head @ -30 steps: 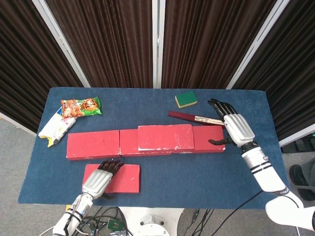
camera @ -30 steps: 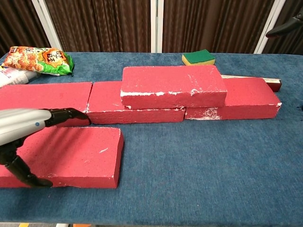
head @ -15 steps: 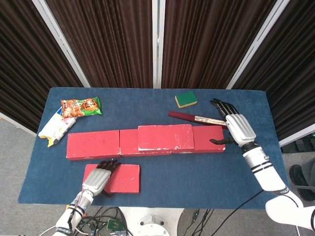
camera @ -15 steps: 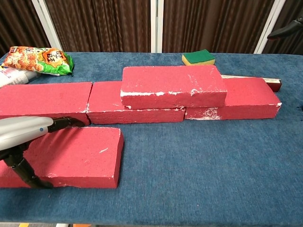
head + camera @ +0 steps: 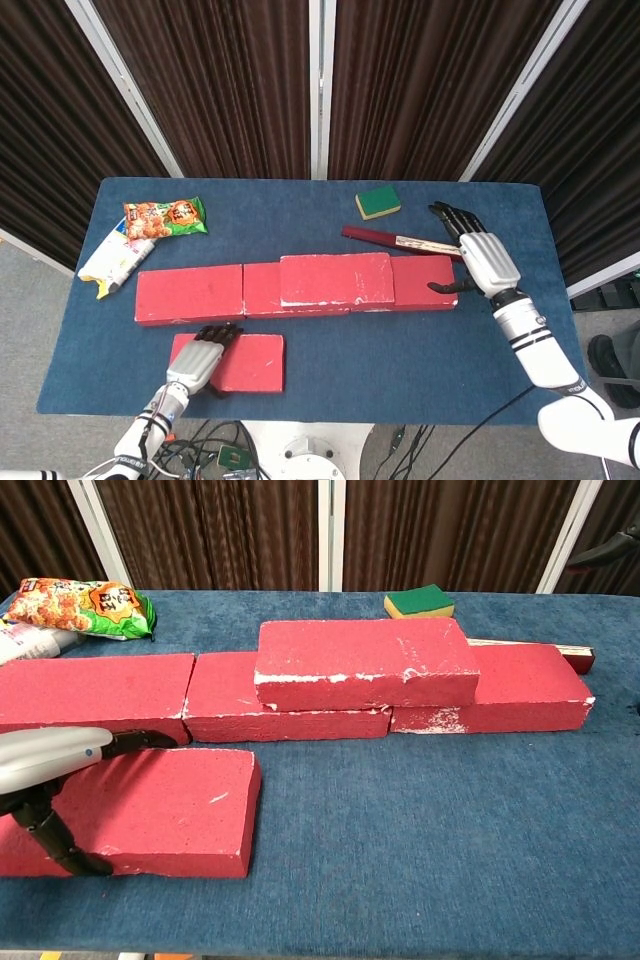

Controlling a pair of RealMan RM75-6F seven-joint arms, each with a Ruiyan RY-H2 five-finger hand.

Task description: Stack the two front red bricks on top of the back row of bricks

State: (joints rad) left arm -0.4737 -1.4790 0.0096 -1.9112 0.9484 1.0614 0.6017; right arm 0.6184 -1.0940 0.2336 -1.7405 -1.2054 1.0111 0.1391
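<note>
head view shows a blue table (image 5: 330, 390) with a back row of red bricks (image 5: 190, 294) laid end to end across the middle, and one stacked brick (image 5: 335, 278) lying flat on top of that row, bridging the middle and right bricks. the front brick (image 5: 250, 362) lies flat on the table near the front left edge, apart from the row. the left hand (image 5: 198, 364) lies palm down over the left part of the front brick, dark fingers (image 5: 218, 336) reaching over its far edge; in the chest view the thumb is hooked against the brick's near side, so the left hand (image 5: 45, 765) grips the brick, which rests flat on the cloth. the right hand (image 5: 478, 258) hovers at the right end of the row, fingers spread and straight, holding nothing, thumb pointing at the end brick. behind the row lie a dark red stick (image 5: 395, 240), a green and yellow sponge (image 5: 378, 202), an orange snack bag (image 5: 163, 217) and a white packet (image 5: 110, 258).
</note>
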